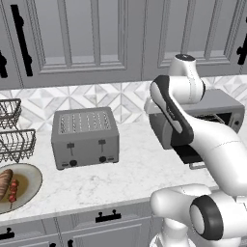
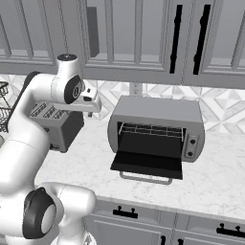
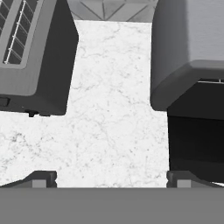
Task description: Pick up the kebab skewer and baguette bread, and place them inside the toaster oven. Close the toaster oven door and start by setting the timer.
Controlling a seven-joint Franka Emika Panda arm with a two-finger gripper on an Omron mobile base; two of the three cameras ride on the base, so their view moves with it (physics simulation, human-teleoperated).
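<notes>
Hovering wide open over bare counter, the gripper is far from the thin, light skewer, likely best pinched mid-stick.

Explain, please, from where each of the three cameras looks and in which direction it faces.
Left base view: behind the arm on its left, facing forward and down at the counter, pop-up toaster and plate; the white arm rises at lower right.
Right base view: behind on the right, facing the open toaster oven; the arm rises at lower left.
Hand view: on the hand, looking down at the counter between both appliances; the open gripper shows its fingertips at the bottom.
All views share toaster, toaster oven and counter.
</notes>
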